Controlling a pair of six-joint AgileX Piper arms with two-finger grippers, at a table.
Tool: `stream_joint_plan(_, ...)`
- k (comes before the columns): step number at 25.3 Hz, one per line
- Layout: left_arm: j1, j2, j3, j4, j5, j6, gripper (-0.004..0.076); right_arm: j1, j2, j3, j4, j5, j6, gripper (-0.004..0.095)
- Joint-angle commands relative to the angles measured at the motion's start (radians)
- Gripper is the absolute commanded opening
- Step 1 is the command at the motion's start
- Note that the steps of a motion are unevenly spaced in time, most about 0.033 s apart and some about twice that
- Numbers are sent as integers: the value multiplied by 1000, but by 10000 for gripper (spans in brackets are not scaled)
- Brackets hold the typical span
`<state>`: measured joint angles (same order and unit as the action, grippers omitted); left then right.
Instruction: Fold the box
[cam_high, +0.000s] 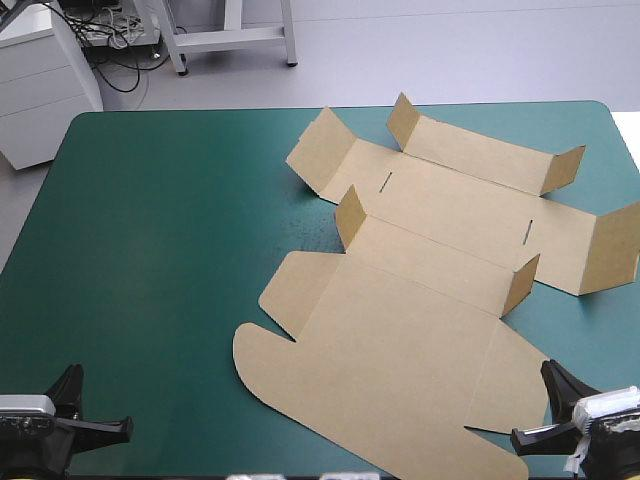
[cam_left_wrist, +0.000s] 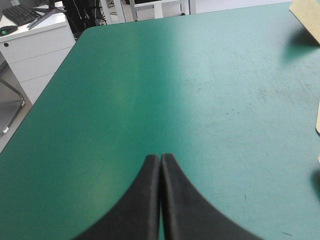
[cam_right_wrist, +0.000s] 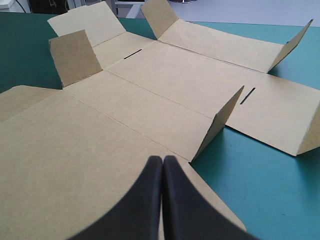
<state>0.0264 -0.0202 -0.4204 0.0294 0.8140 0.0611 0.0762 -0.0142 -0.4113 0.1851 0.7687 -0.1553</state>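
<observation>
The brown box (cam_high: 420, 260) lies as a flat cut sheet on the right half of the table, running from near the far edge to the near edge. Several small side flaps (cam_right_wrist: 75, 57) stand up; the big rounded lid panel (cam_high: 380, 370) lies flat nearest me. My right gripper (cam_right_wrist: 163, 158) is shut, hovering over the lid panel's near right corner, and shows at the near right edge (cam_high: 545, 410). My left gripper (cam_left_wrist: 160, 156) is shut over bare teal-green cover at the near left corner (cam_high: 90, 415), well left of the box, whose edge (cam_left_wrist: 306, 15) shows far off.
The teal-green cover (cam_high: 150, 250) stretches bare to the left of the box. A white drawer cabinet (cam_high: 40, 80) stands on the floor beyond the table's far left corner. The box's far right flap (cam_high: 612, 248) reaches close to the table's right edge.
</observation>
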Motion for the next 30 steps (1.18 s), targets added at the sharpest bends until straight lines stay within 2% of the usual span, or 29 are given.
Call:
stream_joint_plan(1, -1, -11, -18, -4, -75, -11, -32, -8, -26, -24, -1, -75, -9, -23)
stream_joint_plan(11, -1, -11, -18, -4, -75, -11, -32, -8, -26, -24, -1, -75, -9, -21)
stream_joint_plan(16, -1, -11, -18, -4, -75, -11, -32, -8, -26, -24, -1, -75, -11, 27)
stream_joint_plan(21, -1, -11, -18, -4, -75, -11, -32, -8, -26, -24, -1, -75, -11, 214)
stream_joint_plan(26, -1, -11, -18, -4, -75, -11, -32, -8, -26, -24, -1, -75, -11, 508)
stream_joint_plan(30, -1, -11, -18, -4, -75, -11, -32, -8, -26, -24, -1, -77, -11, 653)
